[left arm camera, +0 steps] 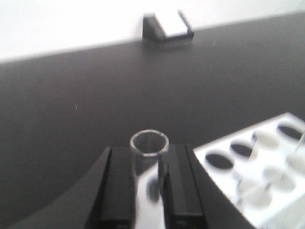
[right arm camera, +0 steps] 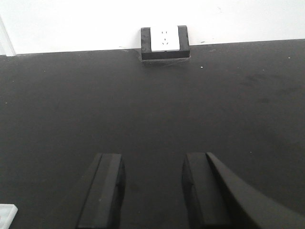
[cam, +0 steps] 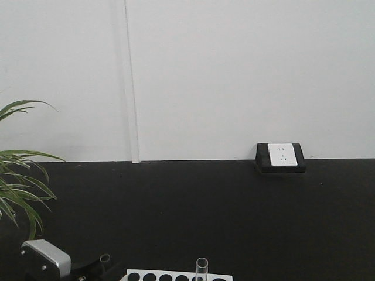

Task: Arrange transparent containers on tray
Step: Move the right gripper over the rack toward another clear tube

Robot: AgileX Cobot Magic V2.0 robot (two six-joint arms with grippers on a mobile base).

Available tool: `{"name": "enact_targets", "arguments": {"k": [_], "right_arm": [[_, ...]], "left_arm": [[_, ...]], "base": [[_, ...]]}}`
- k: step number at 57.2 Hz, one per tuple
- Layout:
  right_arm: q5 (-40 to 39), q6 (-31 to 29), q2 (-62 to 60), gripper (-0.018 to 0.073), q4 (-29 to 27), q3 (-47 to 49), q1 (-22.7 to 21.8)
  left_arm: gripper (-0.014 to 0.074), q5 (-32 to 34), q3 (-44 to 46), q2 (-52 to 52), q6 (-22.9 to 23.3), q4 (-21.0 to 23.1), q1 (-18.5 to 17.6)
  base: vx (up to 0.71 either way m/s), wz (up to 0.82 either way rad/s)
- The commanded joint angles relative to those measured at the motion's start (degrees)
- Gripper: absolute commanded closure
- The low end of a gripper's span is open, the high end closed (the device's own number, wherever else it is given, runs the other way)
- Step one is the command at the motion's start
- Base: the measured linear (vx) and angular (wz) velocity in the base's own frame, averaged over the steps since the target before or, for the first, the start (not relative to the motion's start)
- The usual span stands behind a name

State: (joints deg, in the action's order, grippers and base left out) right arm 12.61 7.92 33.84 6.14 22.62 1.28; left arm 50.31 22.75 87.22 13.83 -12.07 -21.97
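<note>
**Exterior front-facing view.** A black worktop [cam: 193,211] runs back to a white wall. One black socket block [cam: 281,157] with a white face sits where the two meet. One green plant [cam: 17,175] leans in from the left edge. At the bottom left is the silver housing of the left arm [cam: 44,260]. Two test tubes can be counted. The gripped test tube [cam: 105,258] shows only its round rim and a short length among the black parts just right of that housing. The standing test tube [cam: 201,269] is upright in the one white rack [cam: 176,275]. The frame edge cuts off the rack's row of round black holes.

**Left wrist-mounted view.** The left end effector [left arm camera: 149,155] is clenched on the gripped test tube [left arm camera: 145,176]. Its two black fingers [left arm camera: 116,191] press the glass from either side, and the open rim points up at the camera. The tube is held above the worktop, at the left end of the white rack [left arm camera: 228,188]. Four of the rack's holes read dark, and the others are washed pale by blur. A faint glassy streak at the right edge may be another tube, but it is too blurred to tell. The socket block [left arm camera: 169,26] sits at the far wall.

**Right wrist-mounted view.** The right end effector [right arm camera: 152,162] is released. Its two fingers [right arm camera: 105,191] stand well apart with only bare black worktop between them. One socket block [right arm camera: 165,42] is straight ahead. One small white corner [right arm camera: 6,215] pokes in at the bottom left, with too little showing to identify it.
</note>
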Motion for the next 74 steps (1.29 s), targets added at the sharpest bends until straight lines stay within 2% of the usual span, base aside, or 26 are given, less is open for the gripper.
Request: {"name": "enact_targets", "arguments": {"k": [1, 12, 25, 33, 43, 50, 54, 58, 59, 62, 68, 74], "right_arm": [[-6.0, -0.2, 0.5, 0.0184, 0.1, 2.0, -0.1], [-10.9, -0.2, 0.5, 0.0184, 0.1, 2.0, -0.1], [-14.5, -0.2, 0.5, 0.0184, 0.1, 2.0, -0.1], [-14.5, -0.4, 0.5, 0.0184, 0.1, 2.0, -0.1], [-14.3, -2.4, 0.5, 0.0184, 0.2, 2.0, 0.1], [-14.4, -2.4, 1.0, 0.0184, 0.4, 2.0, 1.0], [-15.2, -2.3, 2.4, 0.0184, 0.3, 1.9, 3.7], [-16.6, -2.3, 4.8, 0.0184, 0.3, 1.9, 8.6], [-19.5, -2.3, 8.8, 0.0184, 0.3, 1.9, 16.4], [-22.3, -2.3, 12.3, 0.0184, 0.4, 1.9, 21.0], [-27.8, -2.3, 19.8, 0.0176, 0.4, 1.9, 27.6], [-32.8, -2.1, 27.1, 0.0146, 0.3, 1.9, 31.4]], "left_arm": [[0.0403, 3.2, 1.5, -5.8, 0.1, 0.6, -0.3], [0.0402, -4.7, 1.6, -15.5, 0.1, 0.8, -0.3], [0.0402, -12.2, 1.6, -25.7, -0.5, 6.6, -0.3], [0.0402, -16.2, 2.7, -31.0, -0.8, 6.6, -0.3], [0.0402, -28.4, 8.1, -37.3, -6.3, 6.2, -0.3], [0.0402, -33.2, 10.1, -40.0, -8.1, 6.2, -0.3], [0.0402, -34.5, 10.2, -40.9, -8.1, 6.2, -0.3], [0.0402, -36.1, 10.2, -41.5, -7.9, 6.2, -0.3], [0.0402, -37.2, 10.2, -41.9, -7.9, 6.2, -0.3], [0.0402, -37.4, 10.2, -41.9, -7.9, 6.2, -0.3], [0.0402, -37.4, 10.2, -41.9, -7.9, 6.2, -0.3], [0.0402, -37.4, 10.2, -41.9, -7.9, 6.2, -0.3]], "base": [[0.0, 0.0], [0.0, 0.0], [0.0, 0.0], [0.0, 0.0], [0.0, 0.0], [0.0, 0.0], [0.0, 0.0], [0.0, 0.0], [0.0, 0.0], [0.0, 0.0], [0.0, 0.0], [0.0, 0.0]]}}
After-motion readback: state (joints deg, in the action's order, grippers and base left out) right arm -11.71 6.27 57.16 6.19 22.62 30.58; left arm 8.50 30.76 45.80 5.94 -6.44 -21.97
